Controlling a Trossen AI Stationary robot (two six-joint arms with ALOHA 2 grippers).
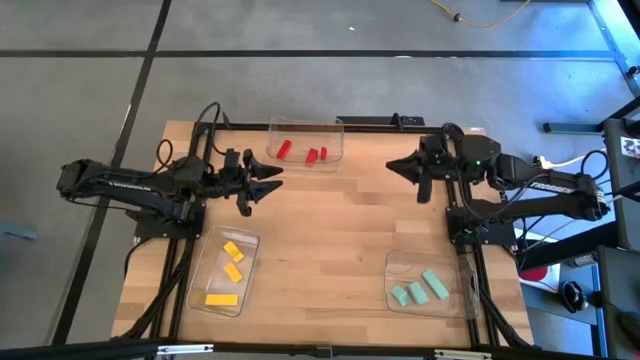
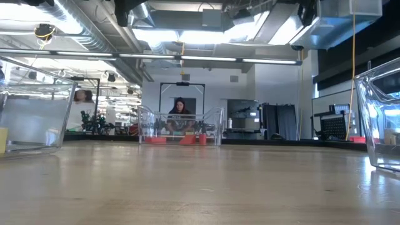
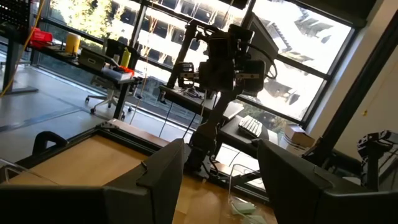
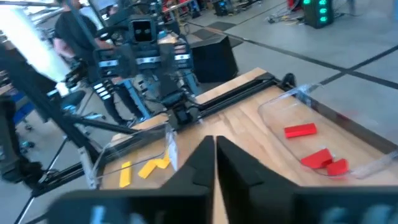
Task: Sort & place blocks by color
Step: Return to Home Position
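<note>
Three red blocks lie in a clear tray at the table's far middle, and the right wrist view shows them too. Three yellow blocks lie in a clear tray at the near left. Three mint green blocks lie in a clear tray at the near right. My left gripper hangs open above the table, left of the red tray, with nothing between its fingers. My right gripper hangs shut and empty to the right of that tray.
Bare wooden tabletop stretches between the three trays. The low view shows the red tray at the far edge and tray walls at the left and right. A person sits in the room behind.
</note>
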